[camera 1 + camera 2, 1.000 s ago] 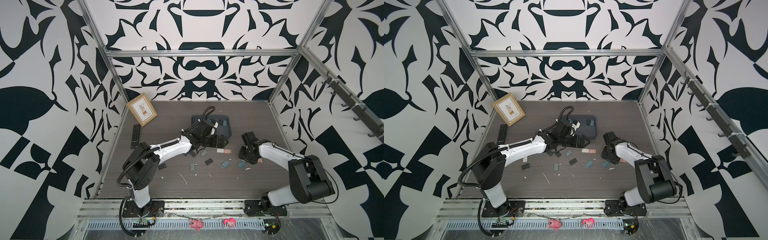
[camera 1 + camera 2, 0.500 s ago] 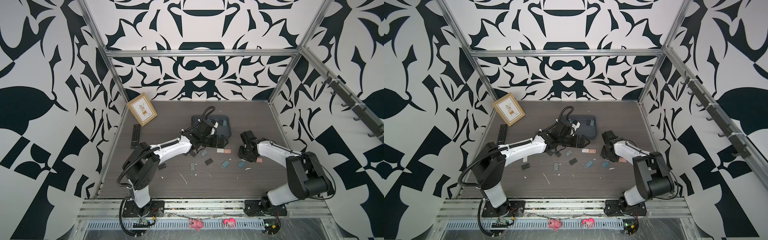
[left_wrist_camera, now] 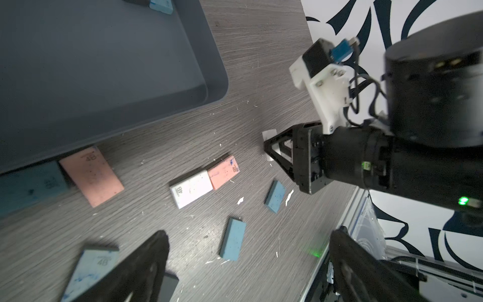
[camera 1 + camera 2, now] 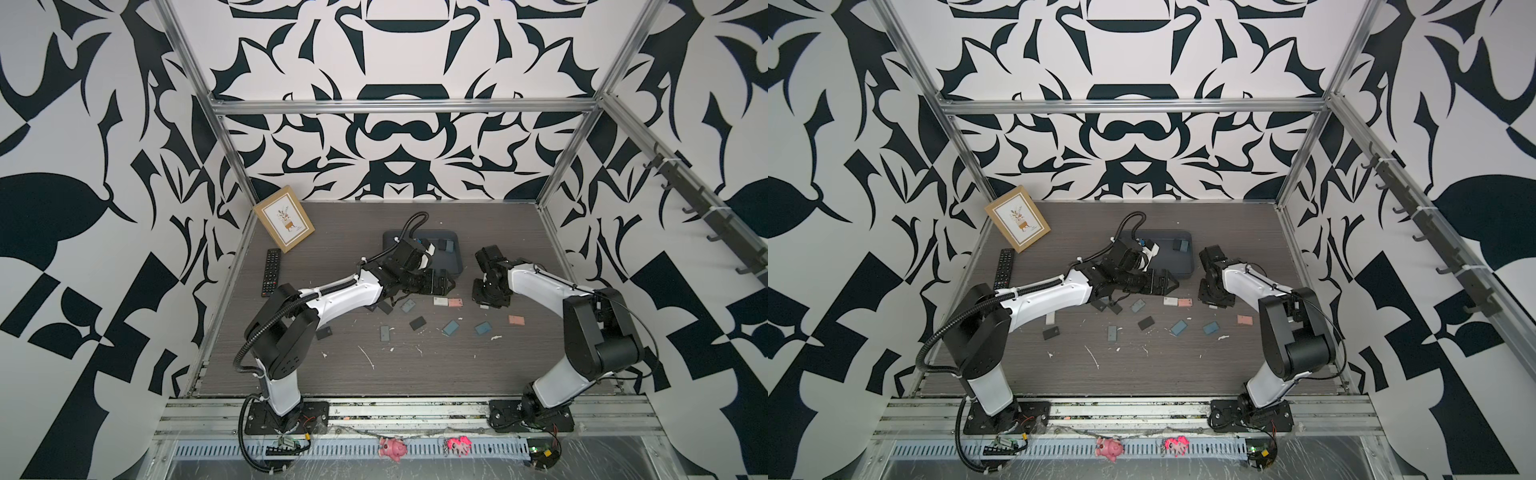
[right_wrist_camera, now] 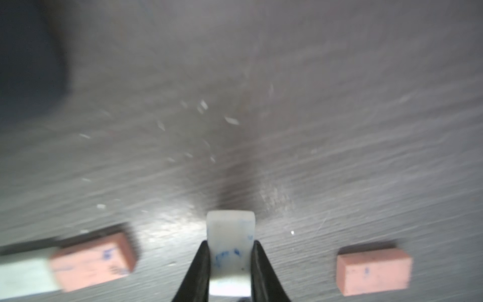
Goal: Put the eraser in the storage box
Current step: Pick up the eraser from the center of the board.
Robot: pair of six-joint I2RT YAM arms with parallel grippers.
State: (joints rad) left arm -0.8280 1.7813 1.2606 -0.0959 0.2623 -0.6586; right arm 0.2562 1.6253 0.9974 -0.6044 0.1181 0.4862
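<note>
The white eraser [image 5: 230, 227], smudged with blue ink, is pinched between my right gripper's [image 5: 230, 243] black fingertips low over the tabletop. In both top views this right gripper [image 4: 487, 300] [image 4: 1213, 301] points down just right of the storage box [image 4: 456, 268] [image 4: 1185, 272], a shallow dark grey tray holding a few erasers [image 4: 446, 246]. My left gripper [image 3: 245, 251] [image 4: 444, 284] hangs open and holds nothing, over loose erasers by the box's [image 3: 104, 65] front edge. A white and a pink eraser [image 4: 447, 301] lie side by side between the two grippers.
Several blue, dark and pink erasers [image 4: 450, 328] [image 4: 516, 320] and white crumbs are scattered mid-table. A tan picture frame [image 4: 284, 224] leans at the back left, with a black remote [image 4: 271, 277] in front of it.
My right gripper has closed on the white eraser and shifted slightly rearward towards the box. The left arm has stayed put, still open.
</note>
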